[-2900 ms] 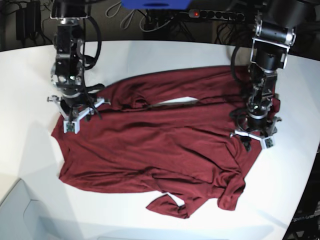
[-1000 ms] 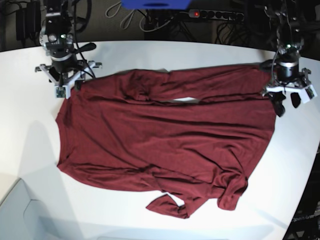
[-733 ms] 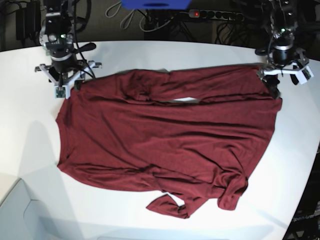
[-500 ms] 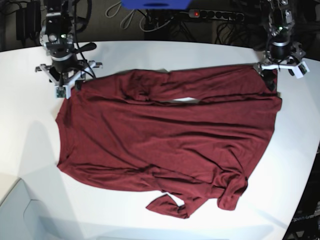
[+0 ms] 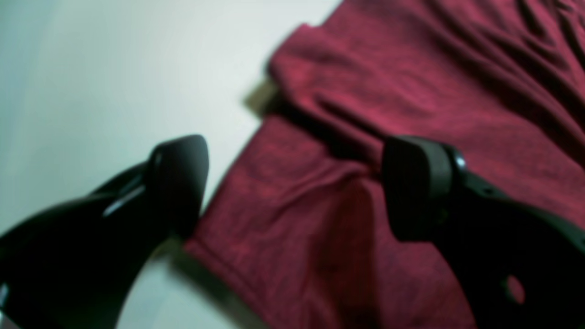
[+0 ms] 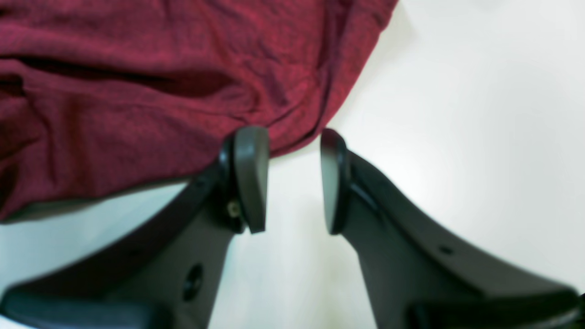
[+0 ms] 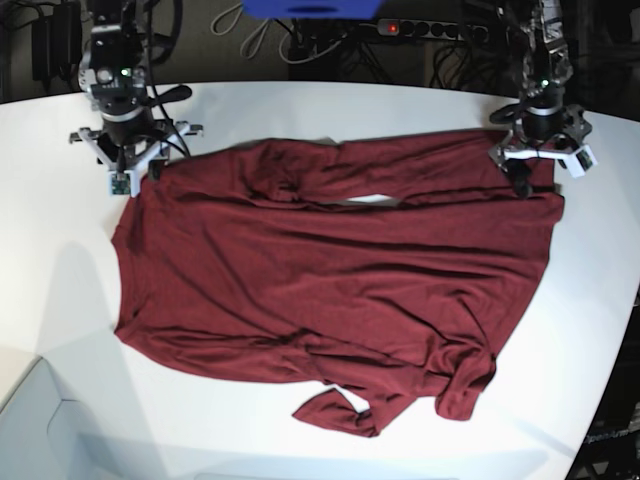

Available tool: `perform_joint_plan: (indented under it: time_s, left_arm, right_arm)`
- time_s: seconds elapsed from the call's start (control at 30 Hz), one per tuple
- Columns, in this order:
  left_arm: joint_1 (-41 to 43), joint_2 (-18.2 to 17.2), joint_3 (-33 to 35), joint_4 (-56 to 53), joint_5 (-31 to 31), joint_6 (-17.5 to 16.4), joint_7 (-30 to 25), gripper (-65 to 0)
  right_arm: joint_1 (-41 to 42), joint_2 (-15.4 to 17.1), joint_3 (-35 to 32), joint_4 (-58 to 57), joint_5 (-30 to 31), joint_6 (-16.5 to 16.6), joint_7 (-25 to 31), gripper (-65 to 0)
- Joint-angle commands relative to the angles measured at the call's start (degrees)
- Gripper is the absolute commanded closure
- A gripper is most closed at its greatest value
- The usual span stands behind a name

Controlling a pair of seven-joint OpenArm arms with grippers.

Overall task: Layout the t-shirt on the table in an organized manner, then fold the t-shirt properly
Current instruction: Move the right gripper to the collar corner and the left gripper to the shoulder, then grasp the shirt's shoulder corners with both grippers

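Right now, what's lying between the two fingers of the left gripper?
In the left wrist view, the left gripper is open over the t-shirt: its maroon edge fills most of the gap, with a strip of bare white table beside one finger.

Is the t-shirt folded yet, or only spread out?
Spread, not folded. The t-shirt lies mostly open across the table, its body in one layer, but a sleeve is bunched at the near edge and another lies across the top.

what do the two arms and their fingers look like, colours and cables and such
Both arms are black with metal-grey joints and loose black cables running along them. Each wrist carries a white angled bracket. The left gripper has matte black fingers with broad, rounded pads. The right gripper has black curved fingers ending in flat pads, with a small screw by one pad.
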Motion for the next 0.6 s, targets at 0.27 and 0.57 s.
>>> perform_joint_plan:
  time_s: [0.27,0.57]
  left_arm:
    - [-2.91,-0.3,1.57,-3.84,-0.26,-0.27,0.32,-57.7]
    - [-5.2,-0.39,1.92,-5.43,-0.26,-0.36,0.32,-43.1]
  right_arm:
    - [0.28,1.14,0.19,1.11,-0.14,0.0,1.16,-20.1]
    - [0.28,2.37,0.19,1.11,-0.23,0.0,1.16,-20.1]
